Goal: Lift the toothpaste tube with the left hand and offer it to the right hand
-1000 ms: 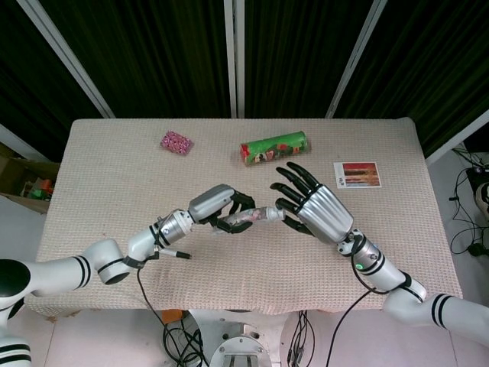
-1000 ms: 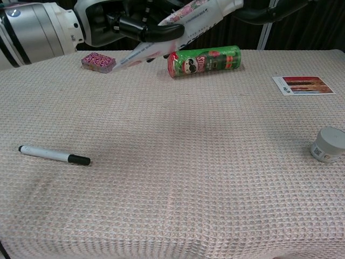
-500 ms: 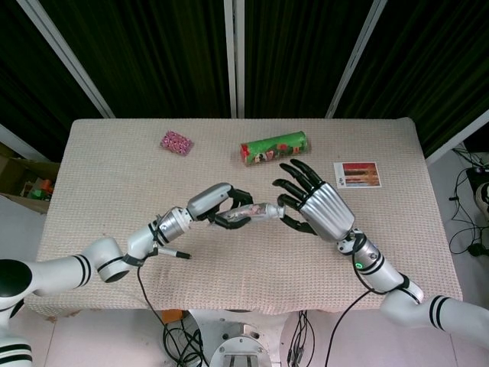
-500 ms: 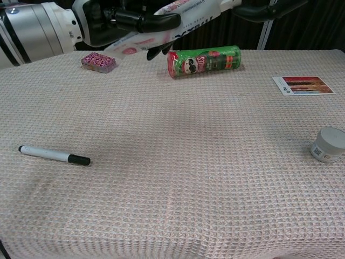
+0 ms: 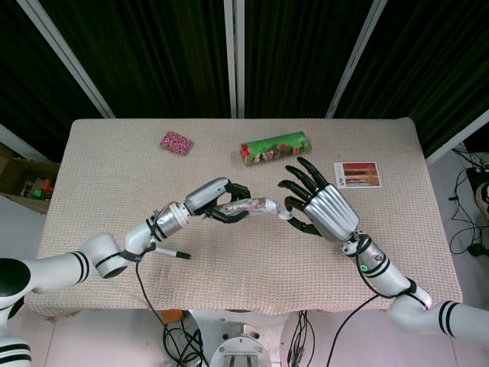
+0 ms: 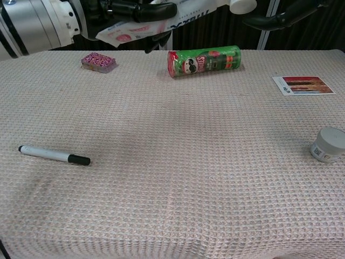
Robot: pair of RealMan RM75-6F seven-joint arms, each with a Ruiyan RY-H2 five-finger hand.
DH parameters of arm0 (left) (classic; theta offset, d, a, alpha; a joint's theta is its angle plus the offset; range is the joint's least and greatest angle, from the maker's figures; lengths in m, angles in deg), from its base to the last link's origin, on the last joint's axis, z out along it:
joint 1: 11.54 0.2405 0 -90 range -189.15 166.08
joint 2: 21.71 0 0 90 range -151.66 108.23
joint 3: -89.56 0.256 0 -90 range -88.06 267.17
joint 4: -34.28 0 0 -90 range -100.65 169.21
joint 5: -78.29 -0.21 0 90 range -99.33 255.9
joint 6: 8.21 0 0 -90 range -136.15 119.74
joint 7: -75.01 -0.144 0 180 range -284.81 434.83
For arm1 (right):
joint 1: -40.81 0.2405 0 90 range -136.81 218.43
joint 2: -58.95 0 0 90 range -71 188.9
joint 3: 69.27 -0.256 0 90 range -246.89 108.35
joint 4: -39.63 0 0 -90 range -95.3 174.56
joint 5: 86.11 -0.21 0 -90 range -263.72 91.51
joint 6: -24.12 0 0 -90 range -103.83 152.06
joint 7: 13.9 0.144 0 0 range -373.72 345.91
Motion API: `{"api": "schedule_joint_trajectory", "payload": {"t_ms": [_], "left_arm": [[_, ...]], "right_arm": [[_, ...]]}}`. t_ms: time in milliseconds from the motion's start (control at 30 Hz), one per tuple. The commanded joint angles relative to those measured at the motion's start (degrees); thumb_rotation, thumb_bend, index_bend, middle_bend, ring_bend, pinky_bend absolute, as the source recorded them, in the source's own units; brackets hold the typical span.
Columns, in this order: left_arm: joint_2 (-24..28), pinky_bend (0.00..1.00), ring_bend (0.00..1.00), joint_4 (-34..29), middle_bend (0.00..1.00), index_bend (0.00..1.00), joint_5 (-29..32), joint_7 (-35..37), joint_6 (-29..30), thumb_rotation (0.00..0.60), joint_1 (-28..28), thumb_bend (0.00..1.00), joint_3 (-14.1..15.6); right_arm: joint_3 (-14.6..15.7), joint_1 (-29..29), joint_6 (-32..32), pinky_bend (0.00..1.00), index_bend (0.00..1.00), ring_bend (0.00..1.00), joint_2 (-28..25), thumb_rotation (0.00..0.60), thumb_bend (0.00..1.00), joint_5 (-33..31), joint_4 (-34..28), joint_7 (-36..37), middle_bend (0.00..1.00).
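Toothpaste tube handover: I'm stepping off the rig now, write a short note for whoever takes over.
Left hand: holds the toothpaste tube in the air above the table, cap end pointing at the right hand.
Right hand: fingers spread, at the tube's cap end; whether they touch it yet cannot be told.
Done: tube lifted and brought across to the right hand.
Left: close the right fingers on the tube, then let go with the left.
Also on the table: green can, pink packet, card, marker, small white jar.

Left robot hand (image 5: 216,200) holds toothpaste tube (image 5: 248,207) beside spread right robot hand (image 5: 321,208).
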Motion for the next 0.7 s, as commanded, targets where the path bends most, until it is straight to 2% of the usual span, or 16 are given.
{"api": "schedule_joint_trajectory", "payload": {"t_ms": [33,467,567,700], "left_arm": [[0.14,0.66,0.58,-0.01,0.71,0.64,0.07,0.53,-0.07,0.455,-0.10,0.68,-0.06],[0.87,0.66,0.58,-0.06,0.71,0.64,0.83,3.68,-0.09,0.446,0.07,0.69,-0.40],[0.69,0.65,0.57,0.52,0.71,0.64,1.14,1.16,-0.17,0.446,0.63,0.69,-0.06],[-0.10,0.60,0.54,1.97,0.69,0.63,2.61,-7.61,-1.07,0.448,2.30,0.69,0.86]], "right_arm": [[0.05,-0.03,-0.02,0.07,0.63,0.09,0.08,0.600,0.21,0.09,0.04,0.02,0.32],[0.36,-0.56,-1.49,0.02,0.60,0.06,0.57,0.600,0.21,1.77,0.28,-0.73,0.30],[0.19,-1.44,-2.85,0.02,0.60,0.06,-0.31,0.600,0.21,1.68,-0.05,-0.73,0.30],[0.61,-4.44,-5.69,0.02,0.59,0.06,-2.98,0.600,0.21,0.73,-0.64,-1.12,0.30]]}}
